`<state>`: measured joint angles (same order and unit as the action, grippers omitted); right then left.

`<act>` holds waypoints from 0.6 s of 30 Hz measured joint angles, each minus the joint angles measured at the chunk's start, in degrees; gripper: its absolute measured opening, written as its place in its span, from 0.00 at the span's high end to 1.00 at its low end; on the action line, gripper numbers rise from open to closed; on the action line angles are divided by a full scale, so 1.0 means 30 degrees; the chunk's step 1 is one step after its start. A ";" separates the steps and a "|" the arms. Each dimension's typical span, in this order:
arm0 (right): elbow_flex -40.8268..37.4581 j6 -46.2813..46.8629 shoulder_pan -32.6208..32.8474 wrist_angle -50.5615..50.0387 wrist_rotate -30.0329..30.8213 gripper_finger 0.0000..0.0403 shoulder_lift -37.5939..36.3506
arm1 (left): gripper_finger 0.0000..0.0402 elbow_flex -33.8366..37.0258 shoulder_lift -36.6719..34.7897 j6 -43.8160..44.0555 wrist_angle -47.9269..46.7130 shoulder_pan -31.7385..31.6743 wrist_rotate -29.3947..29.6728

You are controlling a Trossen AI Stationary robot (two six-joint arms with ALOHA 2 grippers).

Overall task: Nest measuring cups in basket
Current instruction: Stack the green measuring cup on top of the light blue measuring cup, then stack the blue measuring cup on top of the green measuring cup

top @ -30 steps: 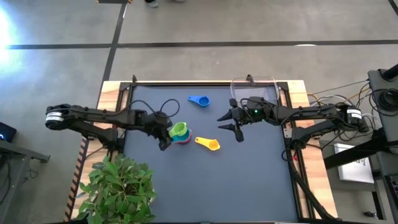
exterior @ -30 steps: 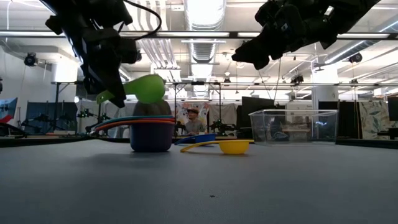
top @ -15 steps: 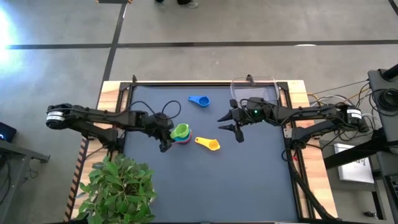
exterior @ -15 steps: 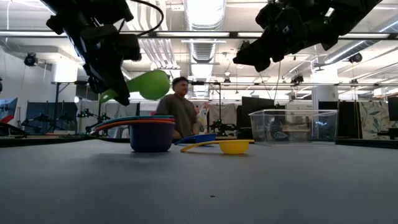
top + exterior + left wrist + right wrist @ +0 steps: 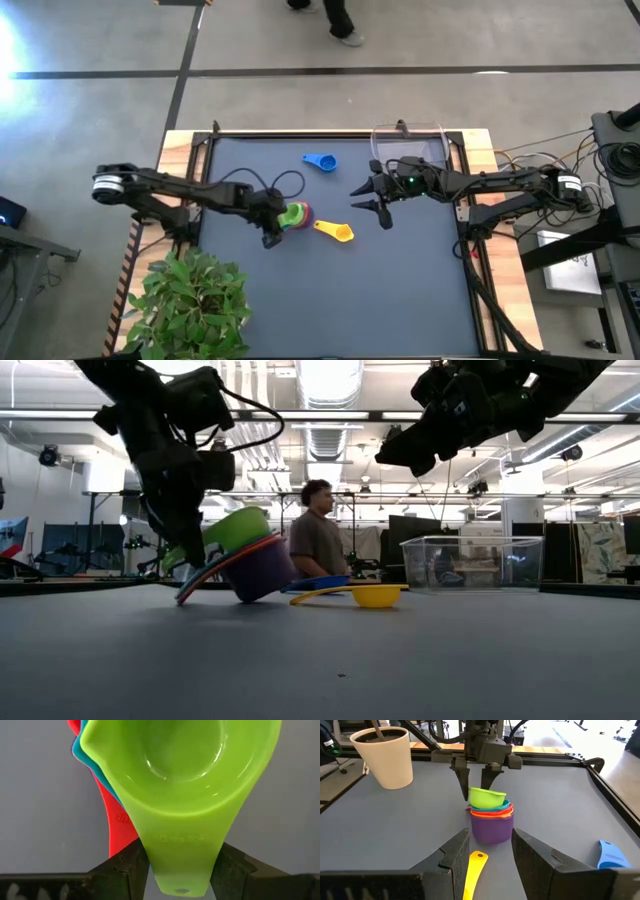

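A green measuring cup (image 5: 180, 780) sits tilted in the top of a stack of nested cups (image 5: 491, 827), whose outer cup is purple with orange, red and teal rims above it. My left gripper (image 5: 272, 222) is shut on the green cup. The stack (image 5: 262, 570) is tipped, its handles down on the table. A yellow cup (image 5: 335, 231) and a blue cup (image 5: 320, 161) lie loose on the mat. The clear basket (image 5: 410, 145) stands at the far right. My right gripper (image 5: 372, 205) hangs open above the mat, right of the stack. My left gripper pinches the green cup's flat handle (image 5: 180, 850) near its free end, one finger on each long edge. The fingers (image 5: 131, 867) slant down from the table's left and run along the handle. The cup's bowl (image 5: 235, 527) rests tilted in the stack's top cup.
A potted plant (image 5: 190, 300) in a white pot (image 5: 385, 757) stands at the table's near left corner. A raised frame (image 5: 330, 132) edges the mat. A person (image 5: 318, 540) stands beyond the far edge. There is bare mat near the front edge.
My left gripper has gone down with the green cup, lowering its bowl into the stack. The stack, upright before, has tipped toward my left gripper, with its handles dropped to the mat and its base lifted on one side.
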<state>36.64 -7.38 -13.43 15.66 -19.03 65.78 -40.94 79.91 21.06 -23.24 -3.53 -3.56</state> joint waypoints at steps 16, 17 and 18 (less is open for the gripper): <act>-0.0007 -0.0029 0.0000 0.0000 0.0007 0.66 0.0000 | 0.60 -0.3120 0.0063 -0.1842 -0.1944 0.0007 0.0748; -0.0007 -0.0029 0.0000 0.0007 0.0007 0.66 0.0000 | 0.60 -0.3275 0.0010 -0.1928 -0.2240 0.0007 0.0974; -0.0007 -0.0030 0.0000 0.0007 0.0007 0.66 0.0000 | 0.60 -0.3417 -0.0043 -0.2033 -0.2461 0.0002 0.1132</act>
<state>36.62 -7.47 -13.43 15.68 -19.00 65.78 -51.20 79.78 14.96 -30.63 -3.52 -0.16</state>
